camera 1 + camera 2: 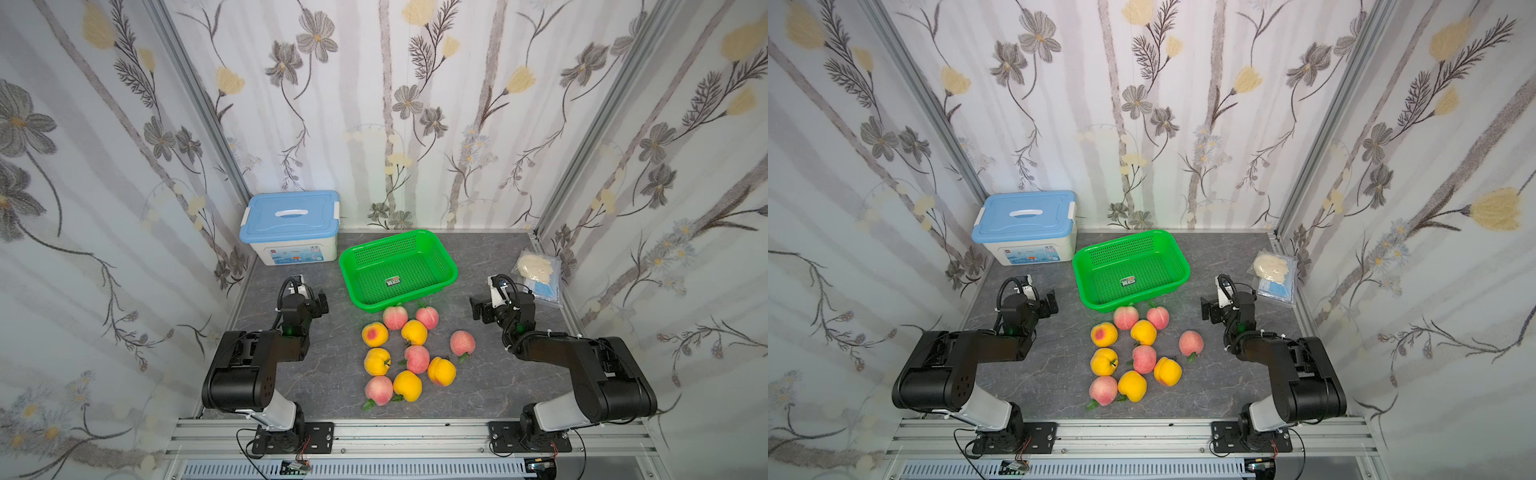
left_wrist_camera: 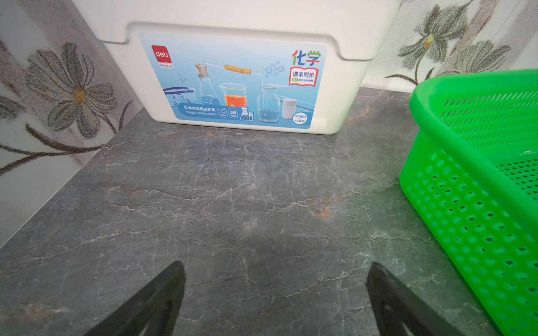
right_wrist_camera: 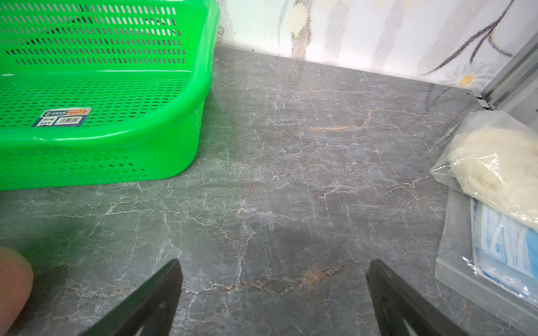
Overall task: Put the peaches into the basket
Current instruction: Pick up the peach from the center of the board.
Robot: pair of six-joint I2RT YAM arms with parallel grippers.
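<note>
Nothing was done yet. The basket [image 1: 386,247] was empty but for a small label [image 3: 62,117]. All ten peaches [image 1: 417,358] lay on the desk [image 1: 332,374] on the robot's side of the basket. The closest two sat just beside its wall. So all ten were left to move.

The left hand [image 2: 276,264] was wide open and held nothing, off the basket's left side. The right hand [image 3: 275,263] was wide open and empty too, off the basket's right side.

Both top views showed every peach. The left wrist view showed no peach at all, only the basket's wall and the box [image 2: 233,81] to the basket's left. The right wrist view showed the label up close and a bag [image 3: 495,163] well to the basket's right. A pink blur [image 3: 11,279] there might have been a peach, but I could not tell.
</note>
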